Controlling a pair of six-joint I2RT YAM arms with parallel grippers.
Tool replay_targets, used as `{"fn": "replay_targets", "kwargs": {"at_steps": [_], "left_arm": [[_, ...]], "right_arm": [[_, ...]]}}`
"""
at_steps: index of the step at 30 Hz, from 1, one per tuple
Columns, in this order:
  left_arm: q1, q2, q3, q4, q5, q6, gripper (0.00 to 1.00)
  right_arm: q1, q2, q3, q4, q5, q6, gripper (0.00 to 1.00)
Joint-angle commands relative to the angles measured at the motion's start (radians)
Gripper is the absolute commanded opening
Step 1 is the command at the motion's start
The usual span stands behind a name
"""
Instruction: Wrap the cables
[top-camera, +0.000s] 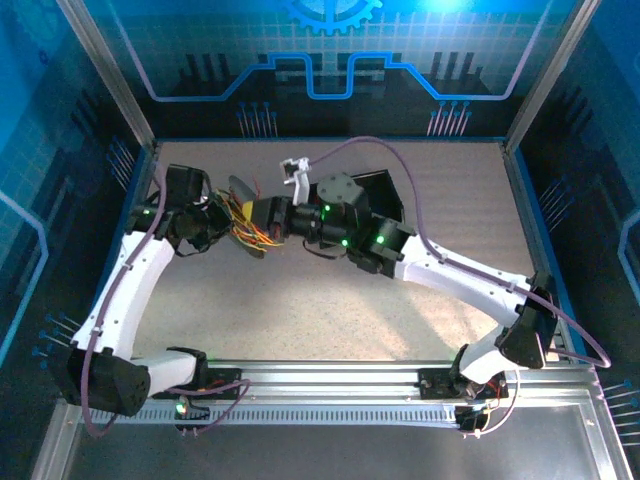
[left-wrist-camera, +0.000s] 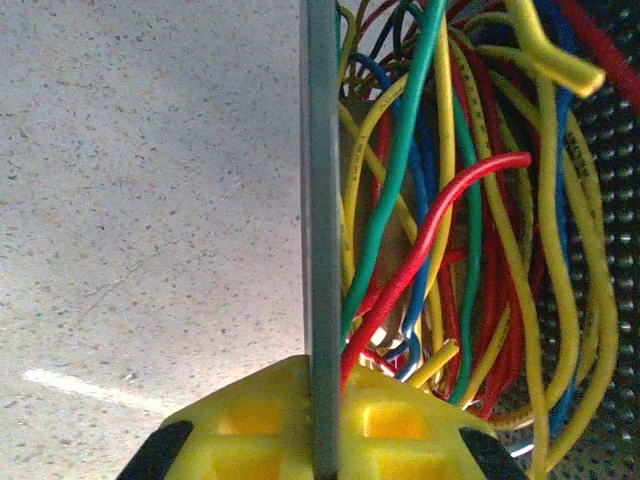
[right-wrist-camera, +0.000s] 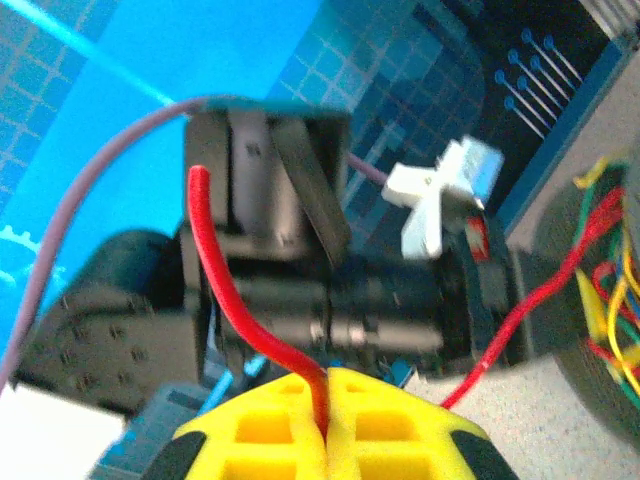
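Red wire (right-wrist-camera: 207, 240) sat pinched in the right gripper (right-wrist-camera: 326, 385); the left gripper (left-wrist-camera: 323, 385) clamped a grey strip (left-wrist-camera: 320, 200) beside the cables (left-wrist-camera: 450, 250).

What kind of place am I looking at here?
Likely a robot lab work cell: a table walled by blue circuit-pattern panels, an aluminium rail bearing the left arm and right arm, colourful cables between them.

Loose tangle of thin red, yellow, green, blue cables (top-camera: 245, 230), left of centre.
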Motion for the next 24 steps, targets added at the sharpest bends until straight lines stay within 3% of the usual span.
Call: {"fn": "replay_targets", "kwargs": {"at_steps": [1,15,21,24], "left_arm": [[0.063,-0.041,0.016,0.178,0.12,-0.105,0.0],[0.213,-0.019,0.001,0.295,0.256,-0.23,0.0],[0.284,-0.02,0.003,0.321,0.333,-0.227,0.0],[0.317,-0.012,0.024,0.303,0.358,-0.186,0.0]], "right_arm": [[0.045,-0.074,-0.101,0.162,-0.013,0.047,0.0],[0.11,-0.022,-0.464,0.411,-0.061,0.076,0.0],[-0.003,0.031,-0.725,0.52,0.037,0.081,0.0],[-0.077,0.079,-0.797,0.585,0.027,0.098,0.0]]}}
